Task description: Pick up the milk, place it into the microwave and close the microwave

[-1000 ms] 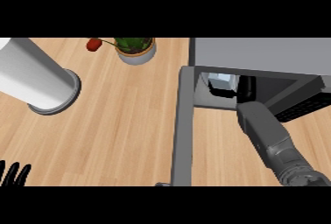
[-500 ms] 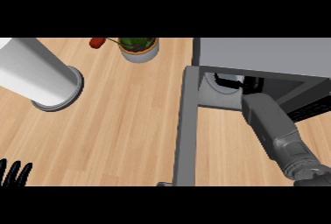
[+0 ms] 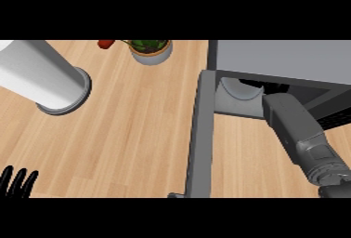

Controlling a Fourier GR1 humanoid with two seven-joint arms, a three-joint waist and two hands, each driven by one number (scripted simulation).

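Since the earlier pictures, the grey right forearm [image 3: 298, 132] has slid a little back and to the right, and more of the small white round thing [image 3: 240, 88] inside the grey box-shaped microwave [image 3: 281, 58] now shows. That white thing is most likely the microwave's turntable plate, sitting just inside the opening, but too little of it shows to be sure. The right hand is hidden in the dark opening, so I cannot tell if it is let go or holding on. The black left hand [image 3: 17, 182] rests at the lower left edge with its fingers straight up and relaxed, holding nothing. The long grey microwave door [image 3: 200, 139] stands wide open over the light wooden tabletop [image 3: 130, 135]. Trouble could come if the arm pulls out while touching the milk, which could tip it or drag it to the edge. The door could also bump the arm if it swings too soon. A tall white cylinder [image 3: 37, 76] and a small potted plant in a pale pot [image 3: 151, 49] stand well apart from all this. No words or labels can be read anywhere.
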